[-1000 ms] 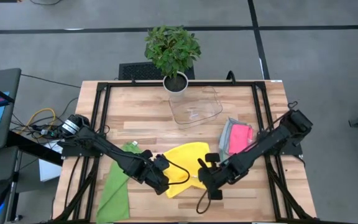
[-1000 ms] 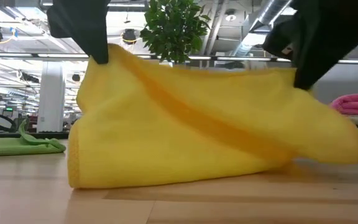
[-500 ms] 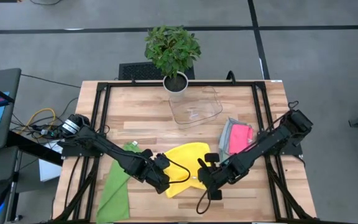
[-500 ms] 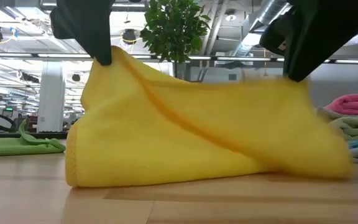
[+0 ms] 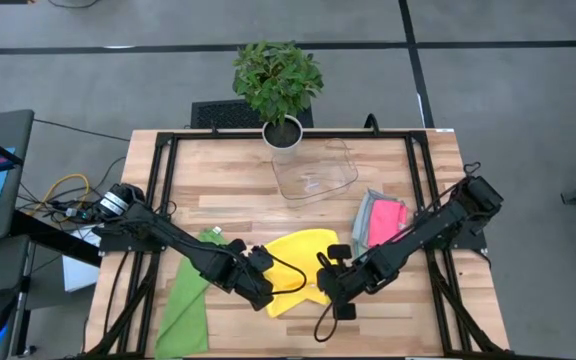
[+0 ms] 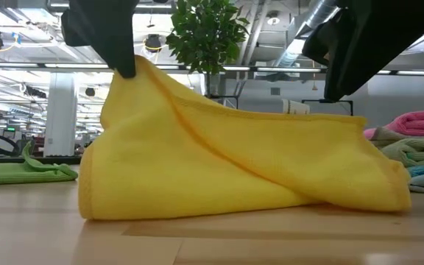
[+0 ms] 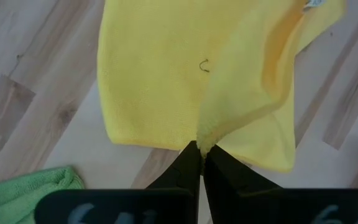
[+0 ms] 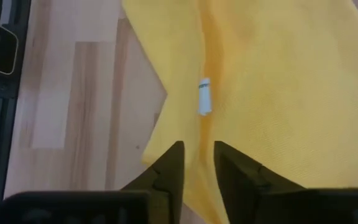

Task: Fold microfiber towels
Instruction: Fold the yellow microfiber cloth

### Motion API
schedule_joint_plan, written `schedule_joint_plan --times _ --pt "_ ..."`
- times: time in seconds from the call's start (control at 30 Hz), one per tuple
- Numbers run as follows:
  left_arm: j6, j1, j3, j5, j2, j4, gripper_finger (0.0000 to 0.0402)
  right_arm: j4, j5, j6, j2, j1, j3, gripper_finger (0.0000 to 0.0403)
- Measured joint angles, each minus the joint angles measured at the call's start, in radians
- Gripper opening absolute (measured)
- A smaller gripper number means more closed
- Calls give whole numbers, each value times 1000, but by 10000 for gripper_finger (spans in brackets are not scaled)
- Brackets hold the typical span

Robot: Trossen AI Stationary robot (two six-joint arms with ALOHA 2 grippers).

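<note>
A yellow microfiber towel (image 5: 298, 262) lies near the table's front middle, raised to a peak at its left end (image 6: 135, 70). My left gripper (image 7: 201, 154) is shut on that peak. My right gripper (image 8: 196, 163) stands open just above the towel's right end (image 6: 344, 129) and does not touch it; a white label (image 8: 204, 96) shows on the cloth below it. The lower part of the towel (image 6: 234, 199) rests on the wood. A green towel (image 5: 188, 300) lies flat at the front left. A stack of folded towels with a pink one on top (image 5: 383, 220) sits at the right. My left gripper pinches a bunched bit of the yellow towel's edge (image 7: 205, 134) between its two fingers, slanting down from above. That end is lifted, and the cloth slopes down from the fingers to the table, where the rest of it lies. Whether it holds one layer or several, I cannot tell.
A clear plastic tray (image 5: 313, 170) and a potted plant (image 5: 278, 85) stand at the far middle. Black frame rails (image 5: 163, 190) run along the table's left and right sides. Bare wood (image 5: 398, 310) shows at the front right.
My right gripper has opened and let go of the yellow towel's right raised end without moving away. That end has dropped and sagged toward the table. The left end stays held up by my left gripper.
</note>
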Motion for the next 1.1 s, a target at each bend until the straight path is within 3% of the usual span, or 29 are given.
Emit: schedule_joint_plan --times 0.2,0.33,0.93,1.1 --pt "-8 0 0 -13 0 0 4 54 -3 16 -1 27 -25 160" --pt "-8 0 0 -14 0 1 4 105 -3 37 0 29 -79 170" --pt "-14 1 0 -15 0 5 4 186 1 94 7 26 -151 141" --pt "-30 1 0 -15 0 7 4 218 0 92 7 18 -151 111"
